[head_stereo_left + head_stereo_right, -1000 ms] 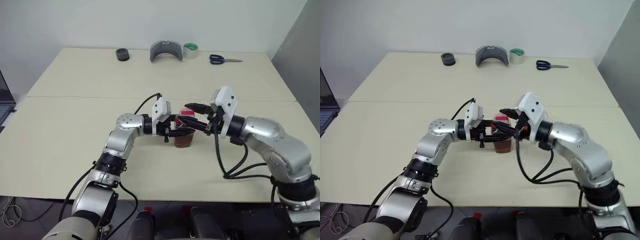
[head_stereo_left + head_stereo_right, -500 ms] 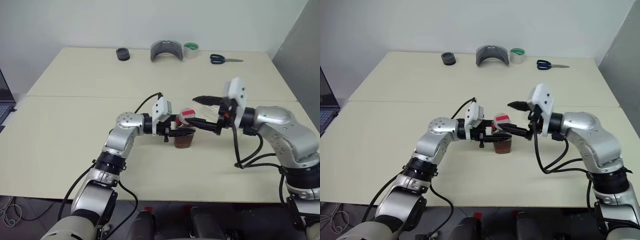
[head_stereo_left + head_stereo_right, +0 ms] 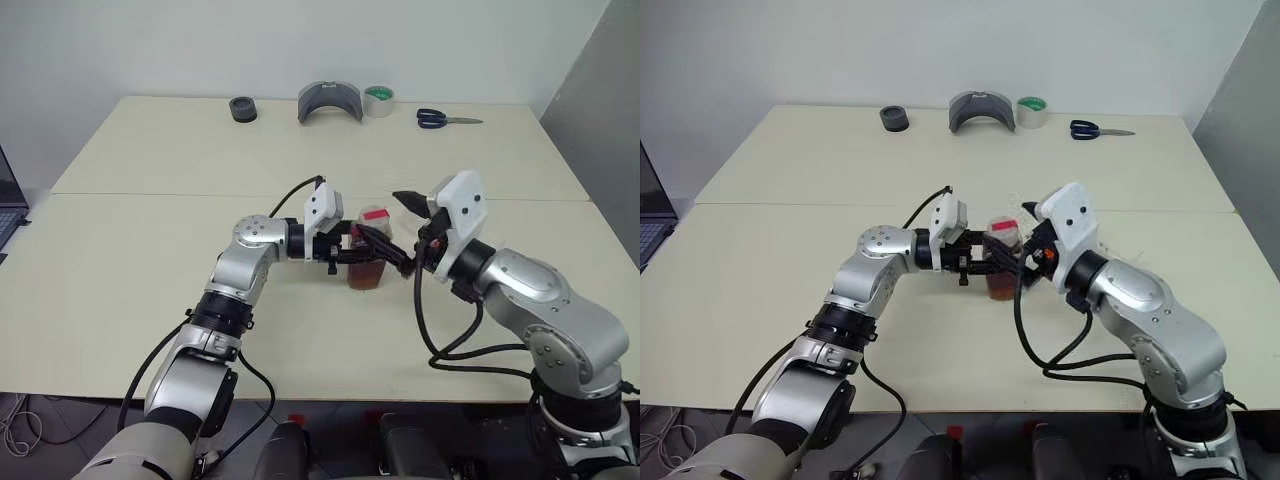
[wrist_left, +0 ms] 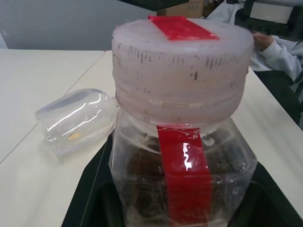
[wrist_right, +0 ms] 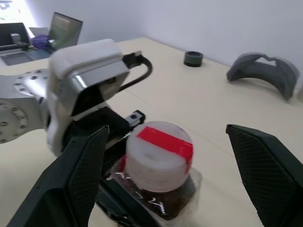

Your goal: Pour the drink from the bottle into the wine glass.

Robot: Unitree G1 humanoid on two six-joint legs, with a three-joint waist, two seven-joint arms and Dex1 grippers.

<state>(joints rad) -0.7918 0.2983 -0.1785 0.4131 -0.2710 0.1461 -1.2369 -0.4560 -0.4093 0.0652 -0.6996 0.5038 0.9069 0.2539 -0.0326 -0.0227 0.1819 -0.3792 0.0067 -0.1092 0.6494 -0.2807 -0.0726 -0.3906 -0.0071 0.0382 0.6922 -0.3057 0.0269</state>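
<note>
My left gripper (image 3: pixel 362 262) is shut on the bottle (image 3: pixel 367 270), holding it upright just above the table's middle. Reddish-brown drink (image 4: pixel 142 165) fills the bottle's lower part. Its white cap with a red strip (image 4: pixel 182 71) sits on the neck. Coming from the right, my right gripper (image 3: pixel 380 216) is open, with one finger (image 5: pixel 80 175) on each side of the cap and not touching it. In the left wrist view, the clear bowl of the wine glass (image 4: pixel 75 120) seems to lie on its side on the table beyond the bottle. Its stem is hidden.
Along the table's far edge lie a black ring (image 3: pixel 241 108), a grey curved holder (image 3: pixel 330 100), a green tape roll (image 3: pixel 378 98) and scissors (image 3: pixel 448 119). A laptop (image 3: pixel 8 215) stands off the left side. A person's sleeve (image 4: pixel 279 49) shows past the table.
My right gripper, which was at the cap a second ago, opened and shifted a little to the right. It has now come back with its fingers wide around the cap. The left gripper and bottle stayed put.
</note>
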